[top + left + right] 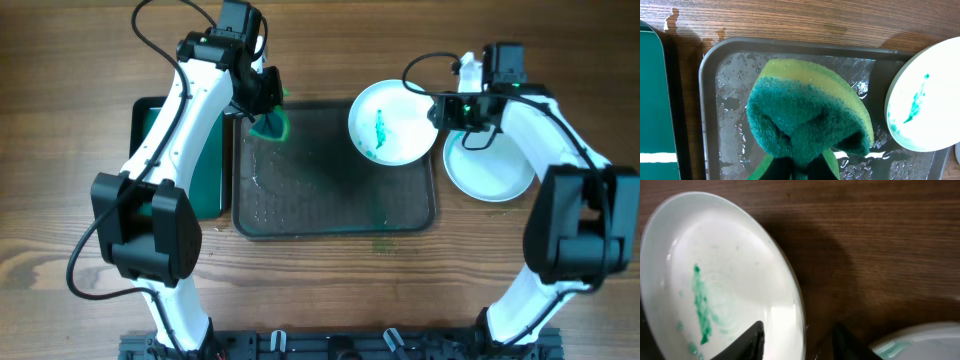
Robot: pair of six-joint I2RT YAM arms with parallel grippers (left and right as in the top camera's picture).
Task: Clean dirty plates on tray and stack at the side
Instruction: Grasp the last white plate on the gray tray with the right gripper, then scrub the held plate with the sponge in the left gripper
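Observation:
My left gripper is shut on a green-and-yellow sponge and holds it over the far left corner of the wet dark grey-green tray. A white plate with a teal smear lies over the tray's far right corner and overlaps its rim. My right gripper is open, one finger inside the plate's right rim and one outside it. Another white plate lies on the table right of the tray; its edge shows in the right wrist view. A third plate is not visible.
A smaller black tray with a green inside stands against the big tray's left side, partly under my left arm; it also shows in the left wrist view. Water drops lie on the tray floor. Bare wood surrounds both trays.

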